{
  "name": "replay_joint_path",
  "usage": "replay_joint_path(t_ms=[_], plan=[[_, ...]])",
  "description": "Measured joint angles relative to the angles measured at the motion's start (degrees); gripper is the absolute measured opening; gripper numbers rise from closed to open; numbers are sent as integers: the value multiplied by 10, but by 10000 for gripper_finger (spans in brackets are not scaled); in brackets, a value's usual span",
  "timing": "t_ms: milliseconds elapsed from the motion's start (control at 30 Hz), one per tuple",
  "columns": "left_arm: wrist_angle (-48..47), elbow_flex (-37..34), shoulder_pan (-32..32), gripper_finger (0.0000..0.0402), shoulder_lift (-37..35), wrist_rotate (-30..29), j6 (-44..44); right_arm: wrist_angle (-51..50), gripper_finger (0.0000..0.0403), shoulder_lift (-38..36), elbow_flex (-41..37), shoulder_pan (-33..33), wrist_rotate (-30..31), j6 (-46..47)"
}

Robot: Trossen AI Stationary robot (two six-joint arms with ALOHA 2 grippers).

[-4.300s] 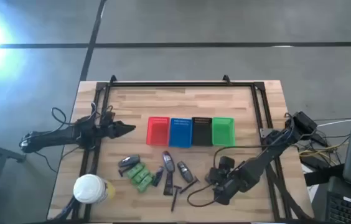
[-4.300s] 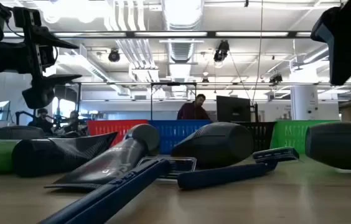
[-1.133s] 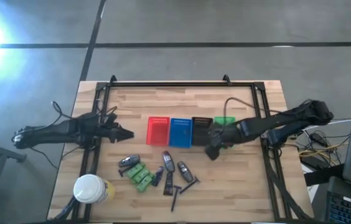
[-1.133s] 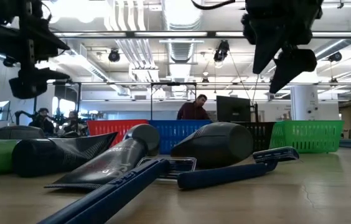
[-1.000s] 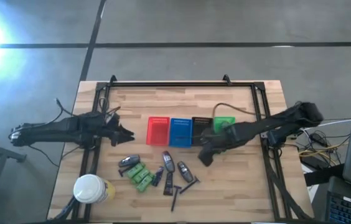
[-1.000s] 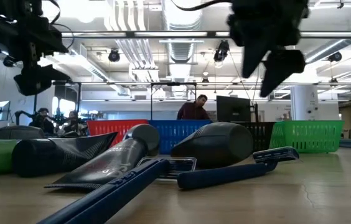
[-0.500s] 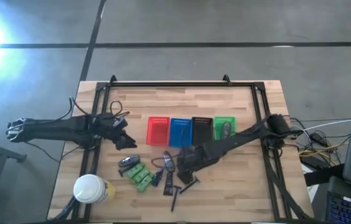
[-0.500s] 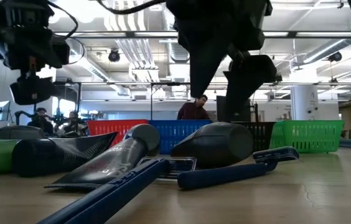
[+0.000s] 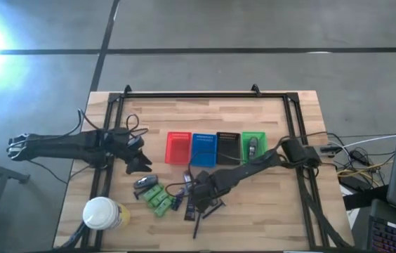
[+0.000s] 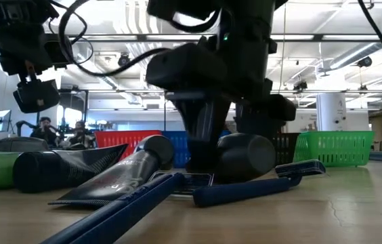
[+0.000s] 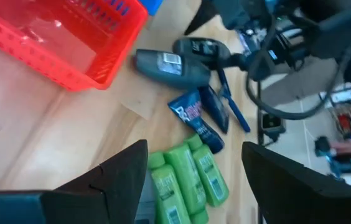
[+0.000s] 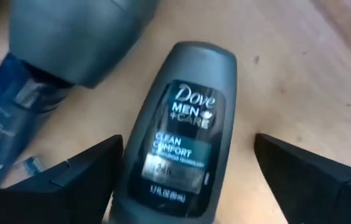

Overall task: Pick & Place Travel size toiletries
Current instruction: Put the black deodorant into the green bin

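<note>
The toiletries lie in a pile near the table's near edge: green bottles (image 9: pixel 158 199) (image 11: pixel 188 180), a dark tube (image 11: pixel 193 115), razors (image 9: pixel 198 219) and grey oblong pieces (image 9: pixel 145 182). My right gripper (image 9: pixel 199 188) (image 12: pixel 188 144) is open and low over the pile. Its fingers stand on either side of a grey Dove deodorant (image 12: pixel 178 134) that lies flat on the wood, and I see no touch. My left gripper (image 9: pixel 142 166) (image 11: pixel 194 149) is open above the table, just left of the pile. One grey piece (image 9: pixel 253 147) lies in the green basket (image 9: pixel 244 159).
Red (image 9: pixel 177 148), blue (image 9: pixel 203 149), black (image 9: pixel 227 148) and green baskets stand in a row at mid-table. A white-lidded yellow container (image 9: pixel 102 213) sits at the near left corner. A dark frame (image 9: pixel 191 95) rims the table. Bare wood lies to the near right.
My right gripper has swung from over the green basket toward the near left and dropped down onto the pile, ending astride the grey deodorant. A grey piece now shows in the green basket. My left gripper has moved toward the near edge, closer to the pile.
</note>
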Motion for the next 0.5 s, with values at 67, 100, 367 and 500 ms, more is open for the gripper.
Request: replay_joint_path(t_ms=[67, 100, 367, 500], plan=[[0, 0, 0, 266, 0, 2, 10, -4, 328, 7, 3, 0, -3, 0], [0, 0, 0, 266, 0, 3, 15, -7, 316, 10, 5, -1, -3, 1], [-4, 0, 0, 266, 0, 5, 63, -53, 199, -3, 16, -9, -10, 19], [-4, 0, 0, 266, 0, 5, 78, -84, 199, -50, 31, -12, -8, 46]])
